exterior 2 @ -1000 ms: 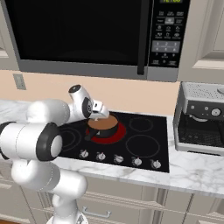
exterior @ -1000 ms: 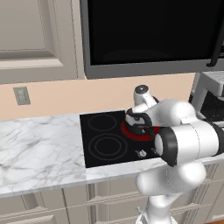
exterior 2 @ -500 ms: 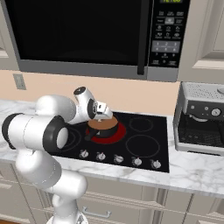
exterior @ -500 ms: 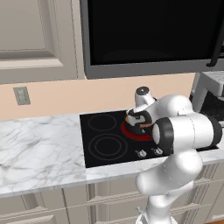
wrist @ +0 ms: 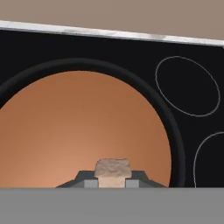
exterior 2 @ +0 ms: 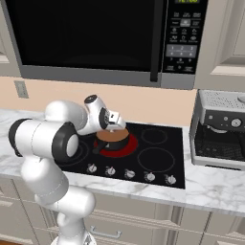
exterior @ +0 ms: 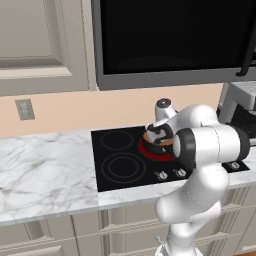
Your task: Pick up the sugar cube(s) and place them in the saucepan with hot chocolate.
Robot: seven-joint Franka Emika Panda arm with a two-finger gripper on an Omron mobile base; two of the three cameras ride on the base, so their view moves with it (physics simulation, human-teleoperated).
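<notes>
A home kitchen: a black cooktop [exterior 2: 134, 150] is set into a marble counter [exterior: 45, 165], a built-in microwave [exterior 2: 105, 38] hangs above it, cream cabinets [exterior: 40, 45] surround it, and a coffee machine [exterior 2: 221, 129] stands beside.

Saucepan [wrist: 87, 131] rim cut off at left edge, hand view

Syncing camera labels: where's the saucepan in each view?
Left base view: saucepan right of centre, on the red burner, partly behind the arm.
Right base view: left of centre, on that burner, under the gripper.
Hand view: fills the left and centre, brown liquid below the sugar cube in the shut gripper.
Shared landmark: the black cooktop.
</notes>
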